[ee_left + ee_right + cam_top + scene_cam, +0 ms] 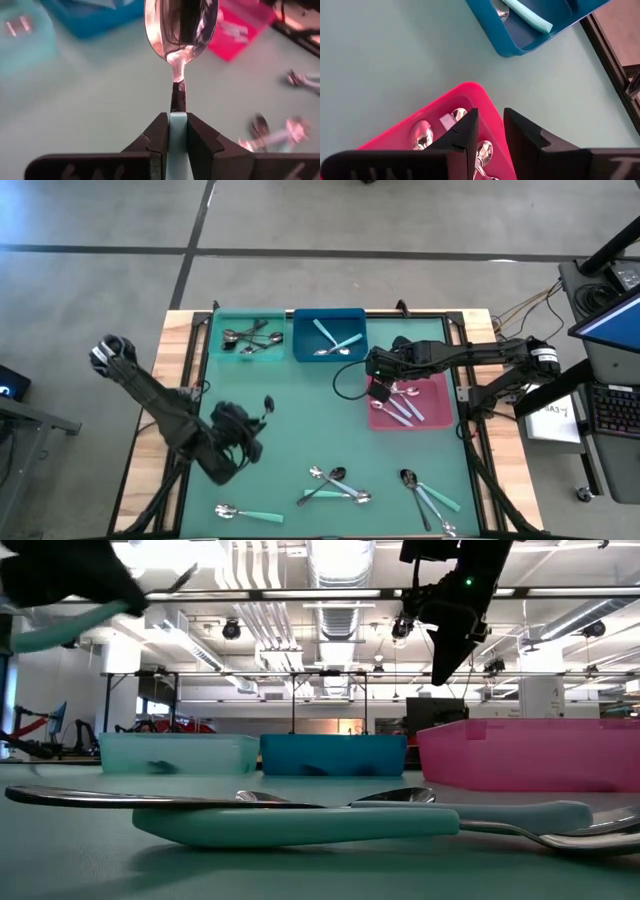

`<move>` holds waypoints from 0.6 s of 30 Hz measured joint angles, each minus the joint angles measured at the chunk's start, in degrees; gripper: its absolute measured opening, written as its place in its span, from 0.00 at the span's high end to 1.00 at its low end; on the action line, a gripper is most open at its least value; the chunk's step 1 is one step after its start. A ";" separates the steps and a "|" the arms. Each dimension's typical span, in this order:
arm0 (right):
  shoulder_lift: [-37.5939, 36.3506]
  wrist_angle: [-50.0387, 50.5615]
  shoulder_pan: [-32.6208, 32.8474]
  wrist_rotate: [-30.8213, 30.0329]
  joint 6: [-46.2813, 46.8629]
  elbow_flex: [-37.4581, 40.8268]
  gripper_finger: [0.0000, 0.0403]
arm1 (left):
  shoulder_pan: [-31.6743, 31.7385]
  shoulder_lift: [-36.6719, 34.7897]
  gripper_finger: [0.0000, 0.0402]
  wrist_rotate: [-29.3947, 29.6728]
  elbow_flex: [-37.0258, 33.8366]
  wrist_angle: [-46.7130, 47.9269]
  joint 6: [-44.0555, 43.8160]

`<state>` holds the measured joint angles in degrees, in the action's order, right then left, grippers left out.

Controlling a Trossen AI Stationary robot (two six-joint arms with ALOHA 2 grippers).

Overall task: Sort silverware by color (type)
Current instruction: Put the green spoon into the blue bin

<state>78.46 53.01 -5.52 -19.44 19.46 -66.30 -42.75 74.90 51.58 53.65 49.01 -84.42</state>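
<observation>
My left gripper (252,422) hovers over the table's left middle, shut on a spoon (180,25) that has a shiny bowl and a light turquoise handle. My right gripper (490,120) is open and hangs above the far-left corner of the pink bin (430,408), touching nothing. That bin holds several pale-handled spoons (405,408). The blue bin (330,357) holds turquoise-handled spoons (335,338). The light turquoise bin (215,340) holds metal spoons (248,337). More spoons lie flat on the near part of the table (335,485), (430,495), (240,513). My left gripper pinches the spoon's turquoise handle (176,122) between its two fingers, close to where the metal neck (178,95) begins. The spoon runs along the fingers, its bowl sticking out past the fingertips. It is lifted clear of the table; the handle's free end (55,635) trails behind the fingers.
The three bins stand in a row along the far part of the green mat (300,420), the pink one a little nearer. A black cable loop (345,380) lies by the right gripper. Wooden table edges (175,380) frame the mat.
</observation>
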 joint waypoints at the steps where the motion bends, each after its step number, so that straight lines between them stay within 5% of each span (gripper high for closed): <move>1: 0.00 -0.02 0.00 0.00 0.00 0.00 0.80 | 1.37 -0.84 0.93 1.00 0.00 -0.04 2.69; 11: 0.00 -2.72 0.00 -0.02 -0.17 0.00 0.80 | 17.70 -4.48 0.93 1.46 0.02 -9.03 27.38; 18: 0.00 -11.11 0.00 -0.03 0.32 -0.02 0.80 | 23.10 -4.60 0.93 1.50 0.07 -17.87 39.08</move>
<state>78.46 41.91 -5.52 -19.47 19.78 -66.32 -19.65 70.30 53.08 53.71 31.15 -45.34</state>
